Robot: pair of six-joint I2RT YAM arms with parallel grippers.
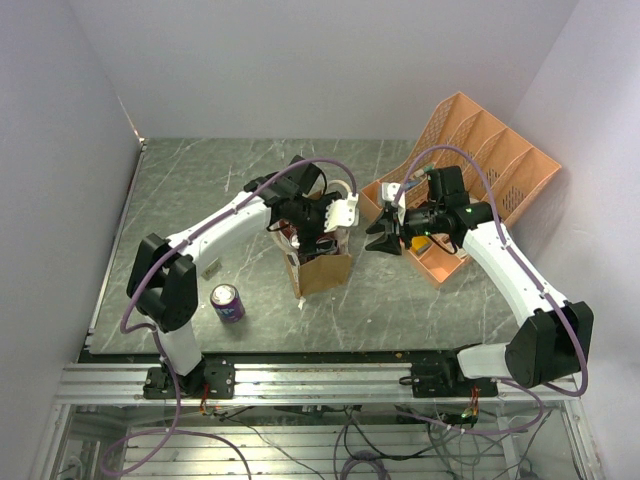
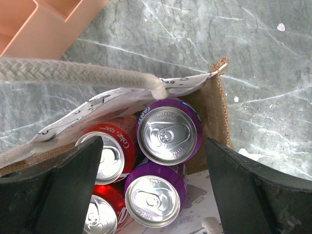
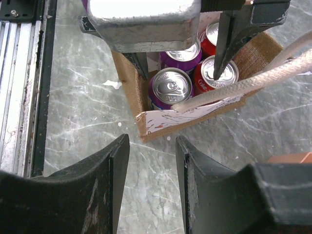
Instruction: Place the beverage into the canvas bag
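Observation:
The tan canvas bag stands mid-table with cream handles. In the left wrist view it holds two purple cans and two red Coke cans, all upright. My left gripper hovers right above the bag's mouth, jaws wide open on either side of the cans and touching none. It also shows in the top view. Another purple can stands on the table near the left arm's base. My right gripper is open and empty, high over the table just right of the bag.
An orange plastic desk organizer lies at the back right, behind the right arm. One bag handle stretches across the bag's mouth toward the right gripper. A small grey piece lies left of the bag. The metal rail runs along the near edge.

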